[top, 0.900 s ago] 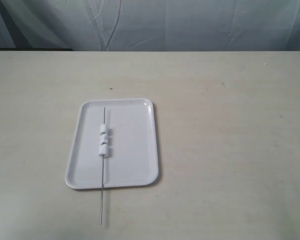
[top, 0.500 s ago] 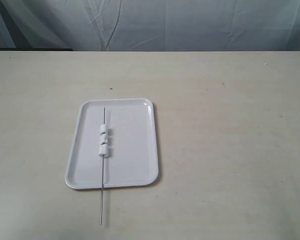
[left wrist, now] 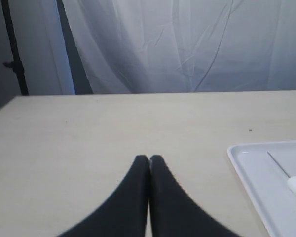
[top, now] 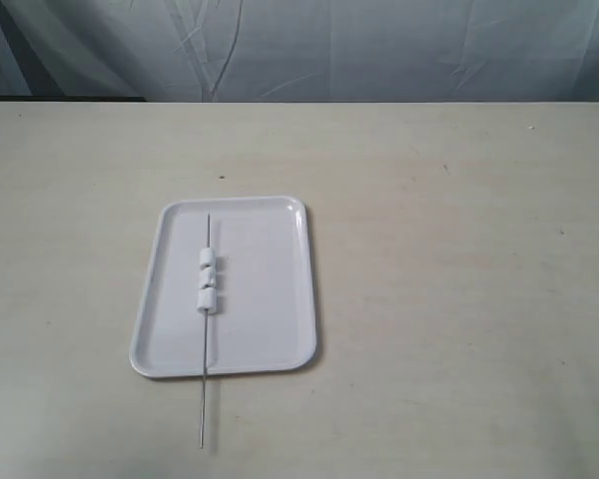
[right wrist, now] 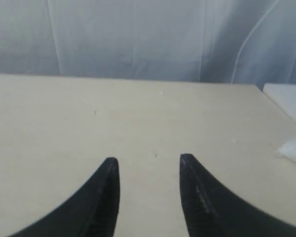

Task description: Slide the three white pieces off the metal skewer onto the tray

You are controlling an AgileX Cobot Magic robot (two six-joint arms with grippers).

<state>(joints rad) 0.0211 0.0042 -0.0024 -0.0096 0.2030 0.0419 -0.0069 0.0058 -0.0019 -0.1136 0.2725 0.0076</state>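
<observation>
Metal skewer (top: 204,399): near end overhangs the 6 o'clock rim of the tray (top: 270,329), over the table (top: 459,299); can't tell if it touches the table. Rod runs 6-to-12 across the tray, slightly 9 o'clock of centre. Three white pieces (top: 208,278) threaded mid-rod, close together in a row. Left gripper (left wrist: 149,159): fingers pressed together, empty. Right gripper (right wrist: 147,162): fingers apart, nothing between.

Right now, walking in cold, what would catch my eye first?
A white tray lies left of centre on the beige table, a thin metal skewer along it, one end poking out past the rim. Three white pieces sit threaded on it.
</observation>
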